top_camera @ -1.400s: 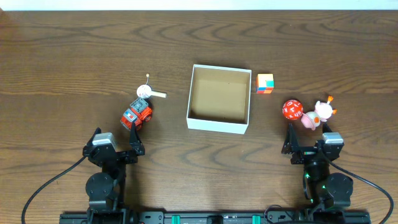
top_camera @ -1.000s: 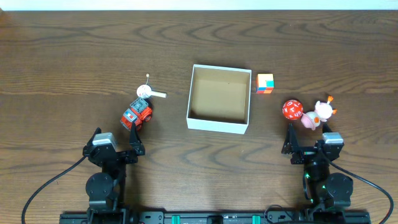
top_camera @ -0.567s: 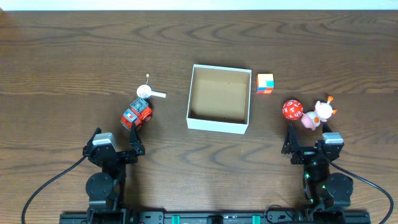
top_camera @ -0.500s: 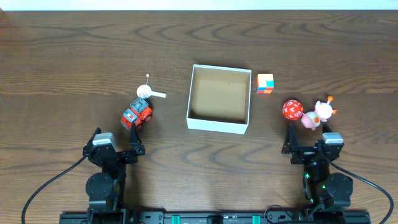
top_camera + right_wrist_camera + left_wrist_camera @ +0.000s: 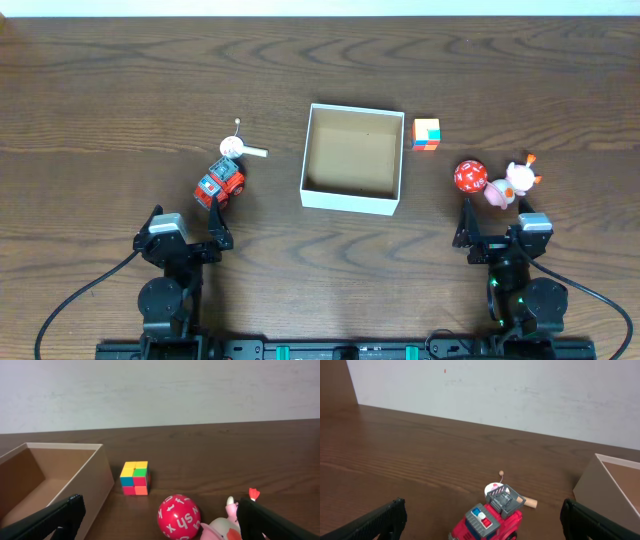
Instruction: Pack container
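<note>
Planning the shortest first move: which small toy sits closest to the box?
The multicoloured cube, just off the far right corner of the container. The red ball, pink figure, red truck and white spinner lie farther out.

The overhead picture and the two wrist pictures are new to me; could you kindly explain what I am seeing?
Two robot arms sit at a wooden table. The overhead view looks straight down; each wrist view looks out between that arm's own fingers. The left gripper and right gripper are open, holding nothing. The container stands empty mid-table. Left of it lie a red toy truck and a small white toy; right of it, a coloured cube, a red ball and a pink pig.
</note>
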